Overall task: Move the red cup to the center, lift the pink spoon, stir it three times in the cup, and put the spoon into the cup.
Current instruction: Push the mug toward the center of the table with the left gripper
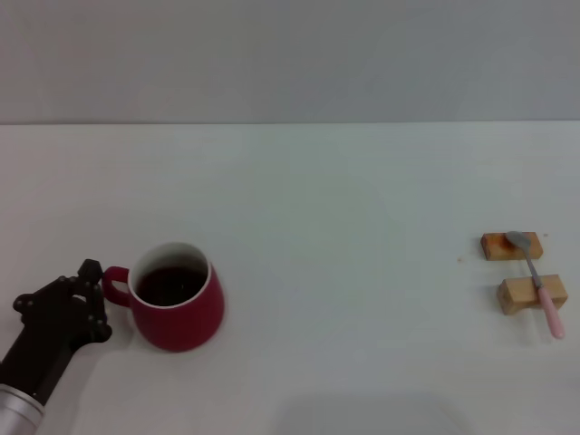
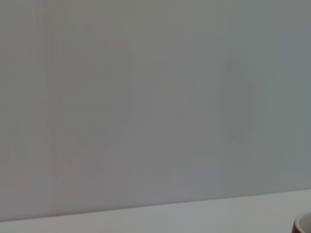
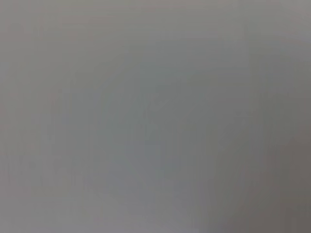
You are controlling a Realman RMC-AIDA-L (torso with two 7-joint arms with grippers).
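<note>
Black and jointed, the left pincer sits low on the tabletop at about eight o'clock in the head view, its tips right beside the loop handle of the rounded, pot-bellied dark red ceramic cup. Whether the tips touch or clasp the handle cannot be told, nor how wide they stand. Its dark arm runs off toward the seven o'clock corner.

That red cup stands upright at about eight o'clock, handle pointing toward nine o'clock, white inside, with dark liquid in it. In the left wrist view only a sliver of its red rim shows at one corner, against a plain grey wall.

Well apart, at about four o'clock, lies the small slim pink spoon. Its silver bowl rests on the farther of two tan wooden blocks, its neck crosses the nearer block, and its pale pink handle hangs past that block toward the near edge.

Nothing of the right pincer shows anywhere; the right wrist view is a blank grey field.
</note>
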